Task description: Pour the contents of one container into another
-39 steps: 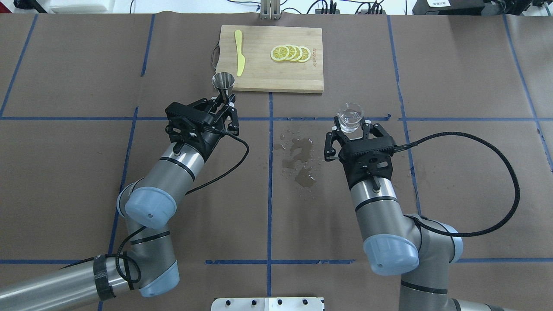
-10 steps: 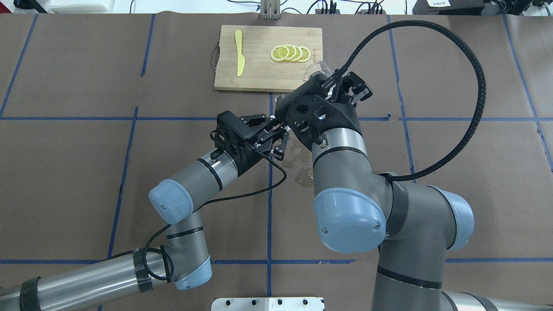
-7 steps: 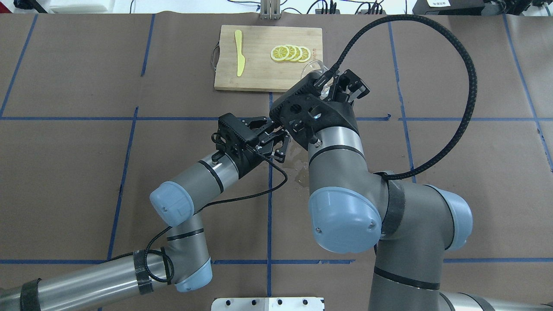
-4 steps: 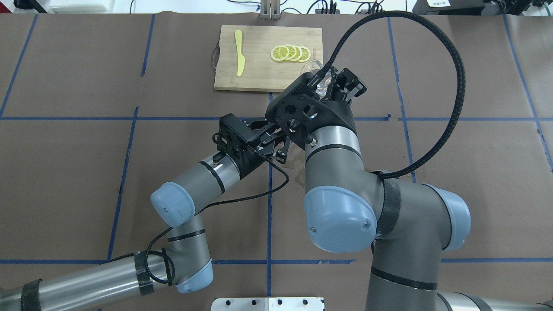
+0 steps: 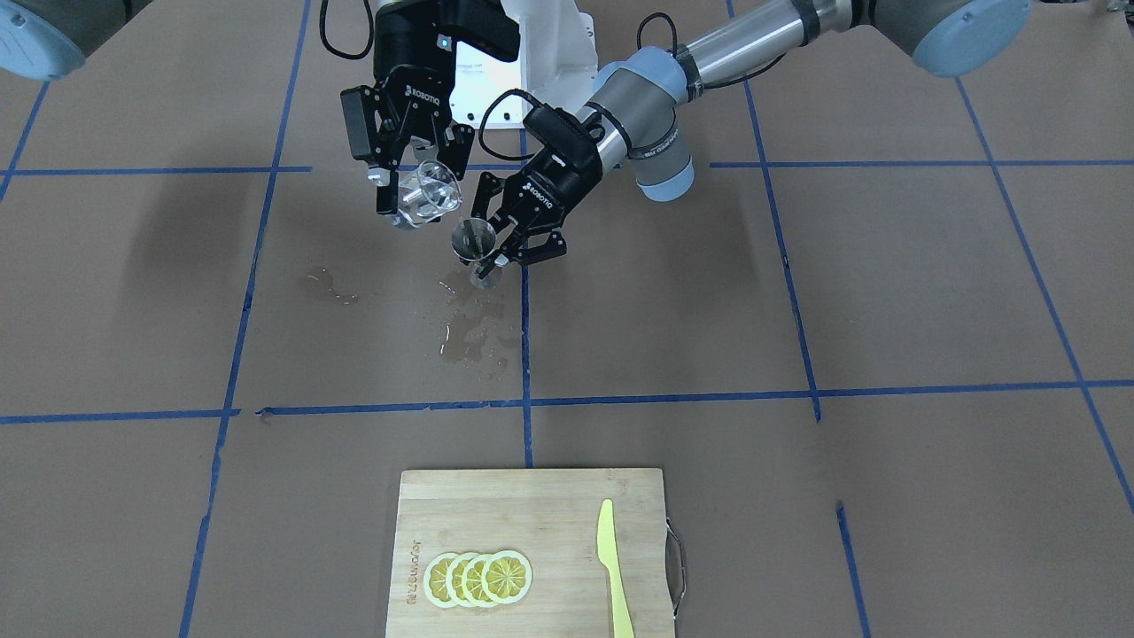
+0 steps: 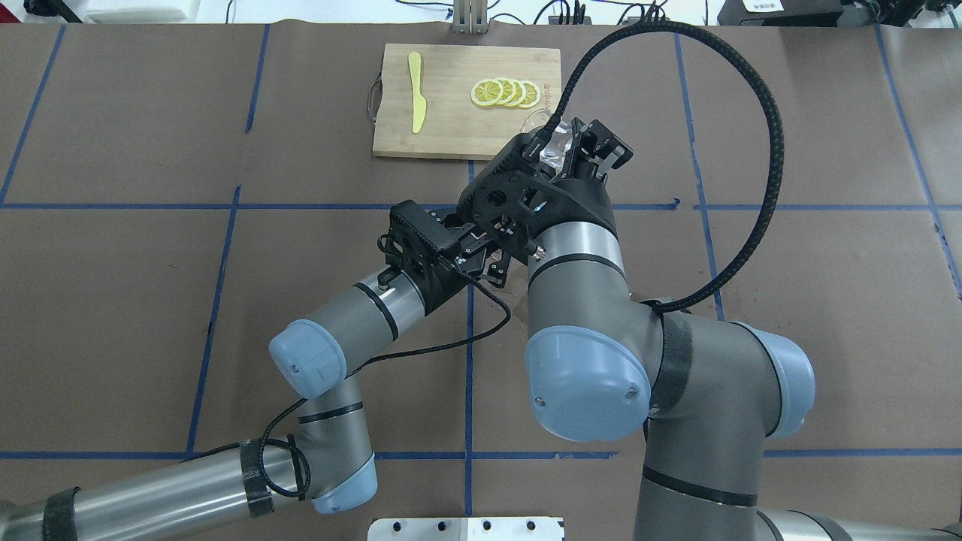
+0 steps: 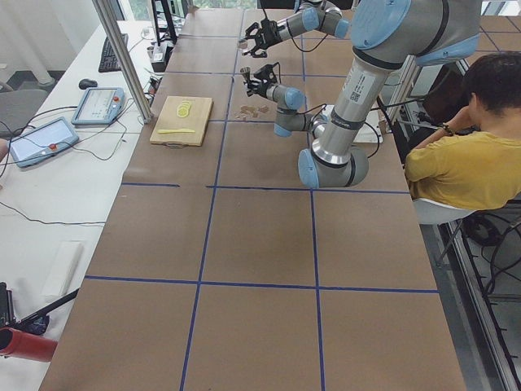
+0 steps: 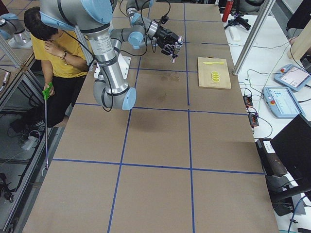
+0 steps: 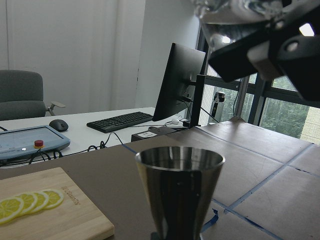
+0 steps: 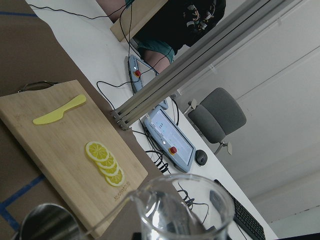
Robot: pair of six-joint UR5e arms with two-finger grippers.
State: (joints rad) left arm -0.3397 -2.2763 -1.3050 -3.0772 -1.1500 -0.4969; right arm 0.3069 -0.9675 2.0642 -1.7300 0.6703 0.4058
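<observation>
My right gripper (image 5: 420, 197) is shut on the clear glass tumbler (image 5: 426, 191), held tilted in the air with its mouth toward the steel jigger (image 5: 476, 241). My left gripper (image 5: 496, 253) is shut on the jigger's waist and holds it upright just beside and below the tumbler. In the left wrist view the jigger (image 9: 180, 189) fills the centre and the tumbler (image 9: 235, 12) hangs above it to the right. From the right wrist the tumbler's rim (image 10: 184, 207) is close up, with the jigger's cup (image 10: 47, 224) at lower left. In the overhead view the right wrist hides the jigger; the tumbler (image 6: 553, 144) shows.
A water puddle (image 5: 469, 332) lies on the brown paper under the grippers. A bamboo cutting board (image 5: 532, 501) carries lemon slices (image 5: 478, 578) and a yellow knife (image 5: 613, 567) at the far side. A person in a yellow shirt (image 7: 464, 163) sits behind the robot.
Both arms came from apart to the table's middle, bringing tumbler and jigger together. Over the last second the right wrist has rolled further, tipping the tumbler more; the left arm shifted slightly.
</observation>
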